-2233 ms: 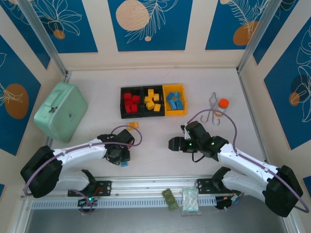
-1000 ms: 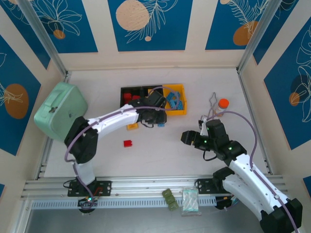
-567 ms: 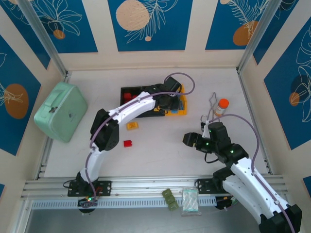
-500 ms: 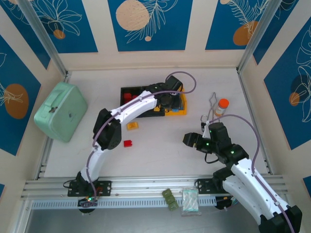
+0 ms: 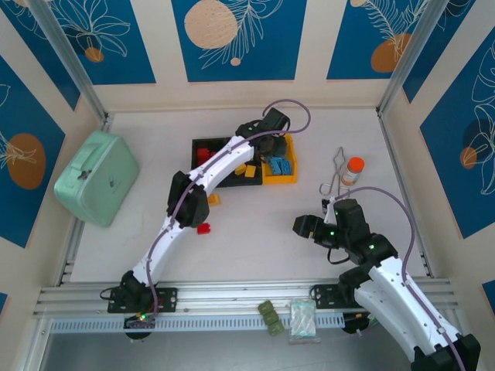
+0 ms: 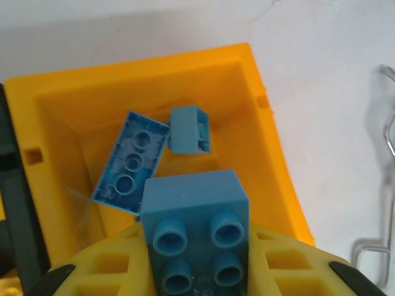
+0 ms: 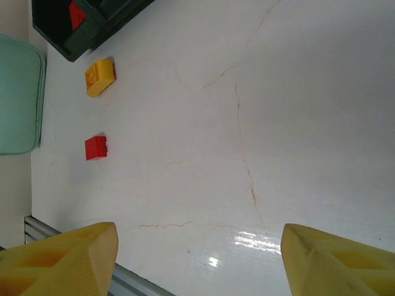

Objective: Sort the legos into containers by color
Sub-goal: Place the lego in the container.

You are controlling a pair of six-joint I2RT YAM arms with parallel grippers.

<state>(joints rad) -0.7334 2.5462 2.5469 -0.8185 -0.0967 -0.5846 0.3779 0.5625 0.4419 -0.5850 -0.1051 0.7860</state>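
Left gripper (image 5: 274, 144) is out at full reach over the far end of the row. In its wrist view the fingers are closed on a blue brick (image 6: 194, 213), studs facing the camera, hanging right above the yellow bin (image 6: 276, 161). Right gripper (image 7: 199, 237) sits back near its own base, jaws spread wide with nothing between them, looking across bare table (image 7: 290, 111). Biggest thing out there, the mint-green case (image 5: 96, 177), is well off to the left and no part of this. The containers (image 5: 244, 184) stand in a row: the two black bins (image 5: 195, 151) with red and yellow pieces, then the yellow one at the right with the blues. So this looks like the drop, and the colour match is right. To do it cleanly, I'd say come a touch lower and centre over the open floor of the bin, away from the near wall. Then part the fingers just enough and rise straight up past the rim. Two blue bricks (image 6: 131, 164) lie inside, one flat with its underside up and a smaller one just beside it, so a high release could bounce off them and hop out. Out on the table, apart from the bins, sit a yellow brick (image 7: 99, 77) and a red brick (image 7: 95, 148), not yet sorted.
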